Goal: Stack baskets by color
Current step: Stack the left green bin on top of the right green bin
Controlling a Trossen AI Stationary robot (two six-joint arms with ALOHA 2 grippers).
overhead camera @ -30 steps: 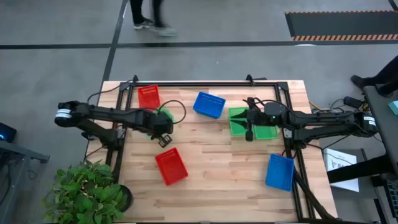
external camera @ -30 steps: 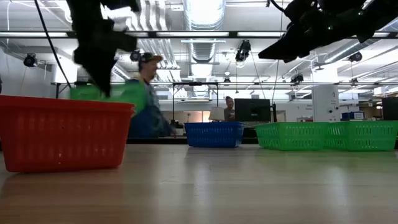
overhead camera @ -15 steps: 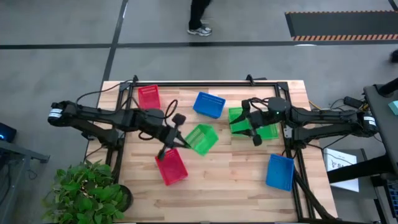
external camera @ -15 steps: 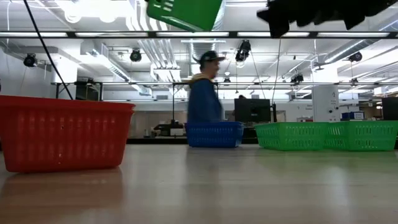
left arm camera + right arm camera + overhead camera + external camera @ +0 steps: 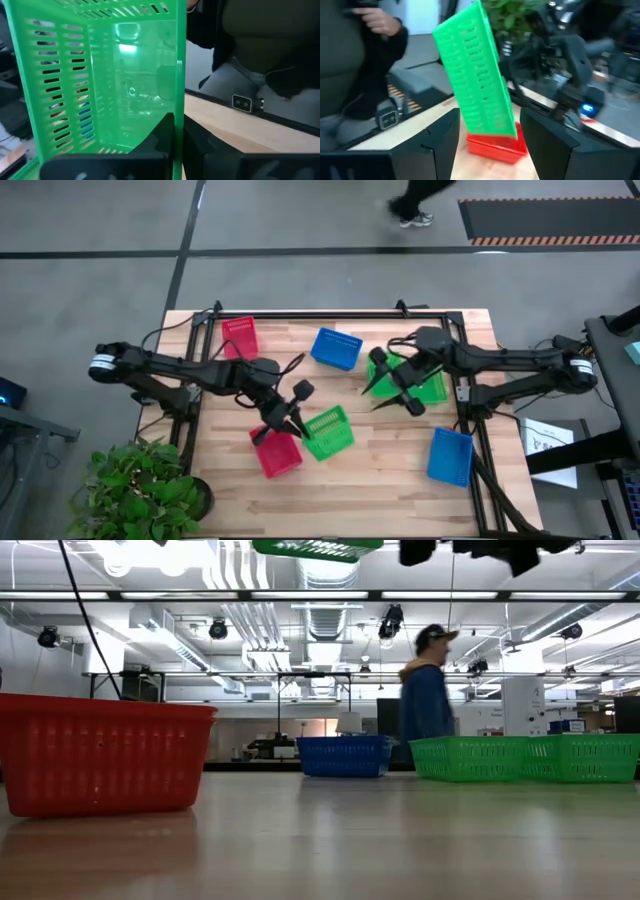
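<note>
The left gripper (image 5: 290, 420) is clamped on the rim of a green basket (image 5: 329, 431), holding it off the table near the middle, just to the 3 o'clock side of a red basket (image 5: 275, 452) that sits on the wood. In the left wrist view the fingers (image 5: 167, 131) pinch one green wall (image 5: 100, 75), with the basket tilted on its side. The right gripper (image 5: 392, 384) hangs with its fingers partly open and nothing between them, over the two green baskets (image 5: 428, 385) resting side by side toward 2 o'clock on the table (image 5: 380, 480). A second red basket (image 5: 240, 335) stands at about 11 o'clock, a blue basket (image 5: 336, 348) at 12 o'clock, and another blue basket (image 5: 450, 456) at 4 o'clock near the edge. In the low view a person (image 5: 425, 690) stands beyond the table.
</note>
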